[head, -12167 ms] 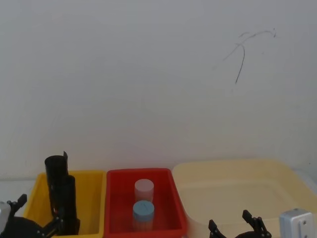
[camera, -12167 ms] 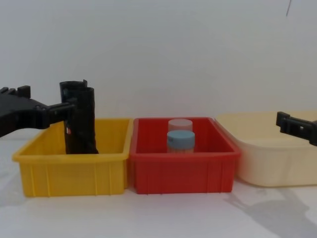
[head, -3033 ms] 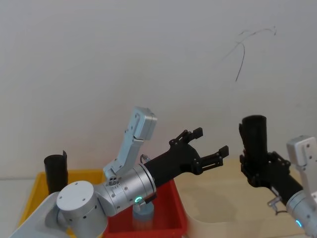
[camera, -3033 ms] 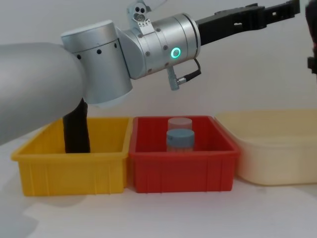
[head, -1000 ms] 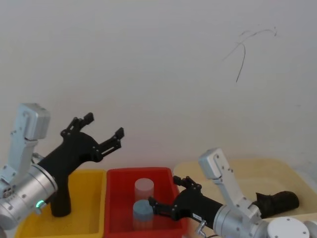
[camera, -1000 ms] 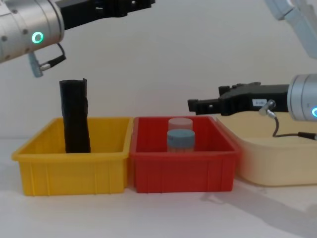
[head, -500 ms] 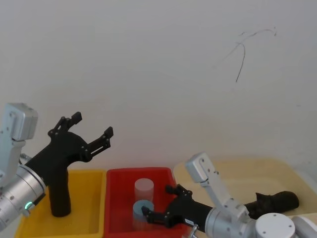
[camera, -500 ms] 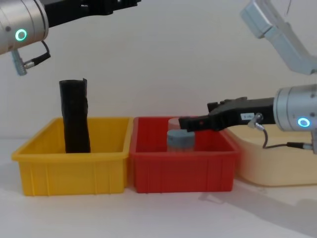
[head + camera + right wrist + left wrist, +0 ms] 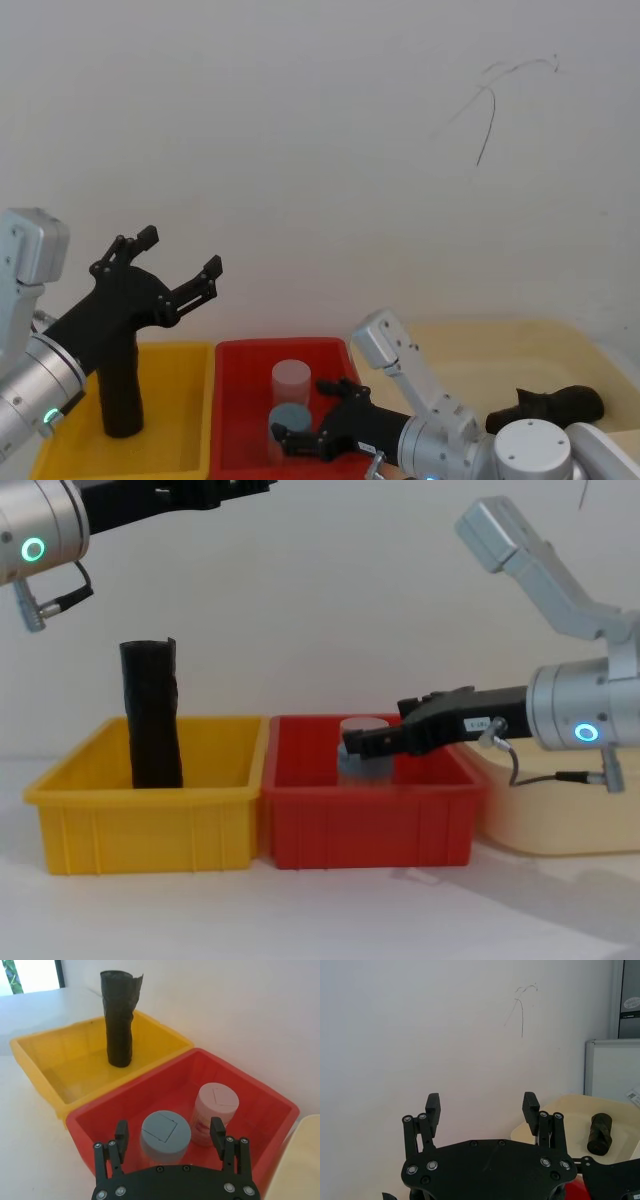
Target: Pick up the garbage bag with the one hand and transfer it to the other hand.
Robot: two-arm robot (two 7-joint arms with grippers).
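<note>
1. I see the cream tub (image 9: 470,350) farthest to my right, with the garbage bag (image 9: 548,405) lying on its side inside it, free of both grippers; the left wrist view shows its rounded end (image 9: 599,1133) resting on the tub floor.
2. The red bin (image 9: 300,830) sits in the middle, touching the yellow bin (image 9: 140,825) on its left.
3. My right gripper (image 9: 308,416), the one with the white label, reaches over the red bin. Its fingers are spread apart and hold nothing.
4. My left gripper (image 9: 170,262), on the green-ringed wrist, hangs high above the yellow bin. Its fingers are spread wide and empty too.
5. A slimmer black roll (image 9: 152,715) with a notched rim stands upright in the yellow bin.
6. Two jars stand in the red bin: a blue-lidded jar (image 9: 165,1135) just beside a pink jar (image 9: 215,1114), both under my right fingers.
</note>
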